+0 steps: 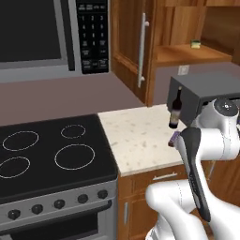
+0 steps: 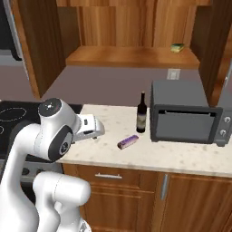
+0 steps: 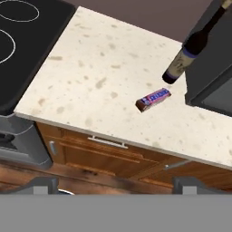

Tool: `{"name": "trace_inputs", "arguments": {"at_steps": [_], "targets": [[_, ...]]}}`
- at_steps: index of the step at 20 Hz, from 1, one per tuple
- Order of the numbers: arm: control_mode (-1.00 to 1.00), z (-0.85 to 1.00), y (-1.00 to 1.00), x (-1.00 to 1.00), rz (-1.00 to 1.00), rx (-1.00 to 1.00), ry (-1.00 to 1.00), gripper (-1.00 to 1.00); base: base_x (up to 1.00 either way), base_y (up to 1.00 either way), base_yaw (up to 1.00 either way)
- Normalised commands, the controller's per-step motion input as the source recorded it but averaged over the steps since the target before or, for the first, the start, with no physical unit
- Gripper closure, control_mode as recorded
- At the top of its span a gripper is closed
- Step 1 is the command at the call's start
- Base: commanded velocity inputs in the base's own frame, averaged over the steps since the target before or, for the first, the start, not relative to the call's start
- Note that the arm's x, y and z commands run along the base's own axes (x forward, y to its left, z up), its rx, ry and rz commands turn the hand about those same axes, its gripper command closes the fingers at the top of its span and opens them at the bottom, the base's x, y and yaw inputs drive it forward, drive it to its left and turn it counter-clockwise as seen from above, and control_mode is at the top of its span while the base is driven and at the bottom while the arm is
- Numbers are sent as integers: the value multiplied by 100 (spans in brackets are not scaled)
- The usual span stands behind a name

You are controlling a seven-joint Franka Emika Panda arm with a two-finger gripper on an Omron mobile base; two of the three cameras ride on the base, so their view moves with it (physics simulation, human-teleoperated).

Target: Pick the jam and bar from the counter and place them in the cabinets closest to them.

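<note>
Speckled cream worktop (image 3: 104,68) ran between black stovetop (image 3: 27,50) and toaster oven (image 2: 183,113). Bar (image 3: 153,99) lay flat midway between front and back edges, beside wine bottle (image 3: 192,45); left stretch bare. Gripper (image 3: 115,186) spread wide, holding nothing.

Ahead of your claw (image 3: 118,186) lies the speckled cream counter (image 3: 99,68), with wooden drawers (image 3: 108,154) under its near edge and dark wood floor (image 3: 90,181) closest to the claw. Off to the claw's left you have the black stovetop (image 1: 47,154) and, above it, the grey microwave (image 1: 33,33). To the claw's right stands a dark grey toaster oven (image 2: 181,113). Beyond the counter, the wall (image 2: 113,81) is a flat grey-mauve with a white outlet (image 2: 173,73). High above the claw, an open brown cabinet shelf (image 2: 131,56) spans the wall.
</note>
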Motion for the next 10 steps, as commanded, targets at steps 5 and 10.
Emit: {"name": "trace_inputs", "arguments": {"at_steps": [5, 10], "targets": [[100, 0, 0, 0, 0, 0, 0, -100, -3, -59, -1], [100, 0, 0, 0, 0, 0, 0, -100, -6, -47, 0]]}}
